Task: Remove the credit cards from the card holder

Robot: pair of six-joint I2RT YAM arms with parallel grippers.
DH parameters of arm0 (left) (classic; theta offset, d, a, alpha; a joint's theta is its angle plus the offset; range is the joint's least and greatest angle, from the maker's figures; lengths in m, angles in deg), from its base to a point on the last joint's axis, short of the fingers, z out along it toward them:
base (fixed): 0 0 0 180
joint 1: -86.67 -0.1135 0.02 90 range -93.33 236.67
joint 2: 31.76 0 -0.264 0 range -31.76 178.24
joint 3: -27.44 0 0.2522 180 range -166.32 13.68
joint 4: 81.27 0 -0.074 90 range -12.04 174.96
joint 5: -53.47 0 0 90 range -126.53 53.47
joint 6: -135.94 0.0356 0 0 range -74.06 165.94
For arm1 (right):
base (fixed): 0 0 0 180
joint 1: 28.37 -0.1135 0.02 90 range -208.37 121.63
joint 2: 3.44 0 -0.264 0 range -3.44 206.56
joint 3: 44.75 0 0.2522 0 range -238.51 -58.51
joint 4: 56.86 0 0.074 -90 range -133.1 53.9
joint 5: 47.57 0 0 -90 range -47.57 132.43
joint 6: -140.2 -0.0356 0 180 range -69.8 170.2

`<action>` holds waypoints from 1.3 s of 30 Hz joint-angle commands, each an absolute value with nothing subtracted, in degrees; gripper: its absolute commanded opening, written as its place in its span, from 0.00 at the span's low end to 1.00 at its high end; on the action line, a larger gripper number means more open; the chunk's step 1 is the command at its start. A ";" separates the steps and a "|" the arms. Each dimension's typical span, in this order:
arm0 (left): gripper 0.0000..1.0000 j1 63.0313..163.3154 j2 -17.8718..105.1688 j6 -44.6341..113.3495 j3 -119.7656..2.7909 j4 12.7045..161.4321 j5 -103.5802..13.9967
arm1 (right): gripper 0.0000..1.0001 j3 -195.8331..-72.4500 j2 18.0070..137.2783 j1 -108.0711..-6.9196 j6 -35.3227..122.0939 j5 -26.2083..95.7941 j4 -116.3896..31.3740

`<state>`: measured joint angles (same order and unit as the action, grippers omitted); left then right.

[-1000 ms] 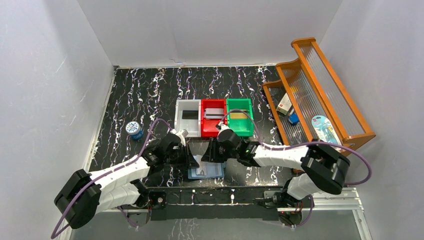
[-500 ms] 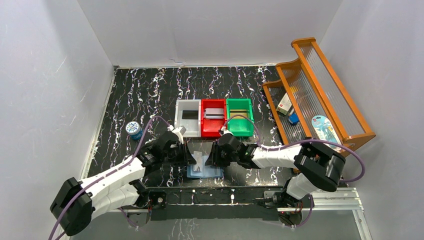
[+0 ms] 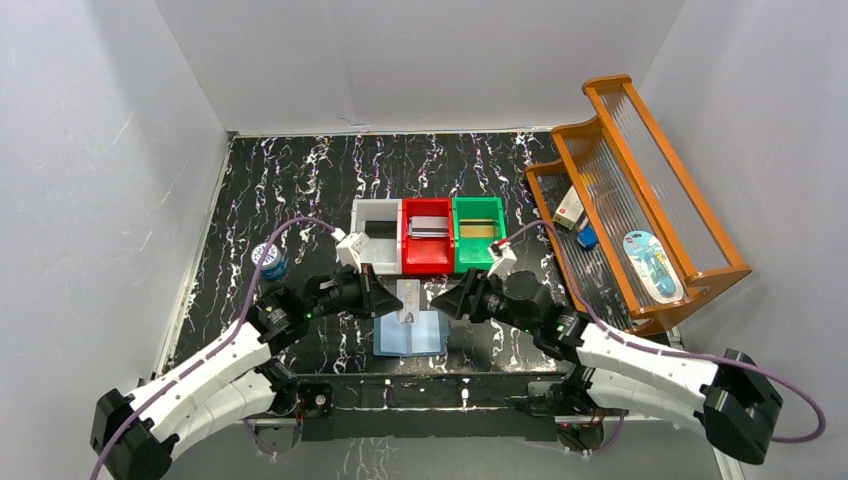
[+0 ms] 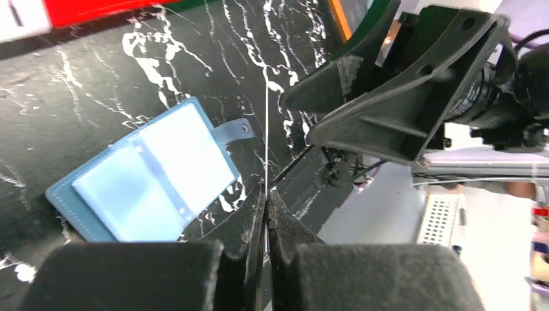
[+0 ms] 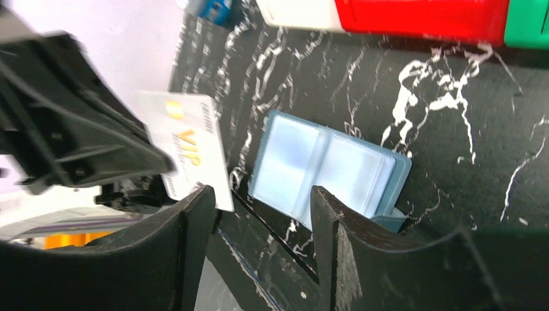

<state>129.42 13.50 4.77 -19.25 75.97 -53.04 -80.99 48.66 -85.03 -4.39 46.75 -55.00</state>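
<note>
The card holder lies open and flat near the table's front edge, pale blue inside up, with its clear pockets showing. My left gripper is shut on a pale grey credit card printed "VIP". It holds the card above the holder's far edge. The left wrist view shows that card edge-on as a thin white line. My right gripper stands open just right of the card, facing the left one, with nothing between its fingers.
White, red and green bins stand in a row behind the holder, each with flat items inside. A round blue tin sits at the left. A wooden rack with small items fills the right side.
The right gripper has opened and drawn back to the right, off the holder. The left gripper has lifted the pale card up and away from the holder.
</note>
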 commanded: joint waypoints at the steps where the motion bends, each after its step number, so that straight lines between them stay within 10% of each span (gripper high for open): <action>1: 0.00 126.47 13.50 -2.16 -13.54 90.07 -64.56 | 0.65 -76.28 43.69 -79.90 -5.23 38.60 -64.88; 13: 0.00 124.29 16.70 -15.78 -4.96 114.12 -72.78 | 0.63 -75.55 52.65 -78.33 -9.71 24.39 -83.40; 38: 0.00 124.29 15.36 -14.29 -5.21 110.16 -73.10 | 0.08 -71.41 58.85 -76.29 -15.19 17.42 -102.35; 39: 0.12 124.33 15.10 -13.64 -5.64 107.85 -72.33 | 0.05 -71.21 59.31 -76.23 -15.41 17.31 -103.29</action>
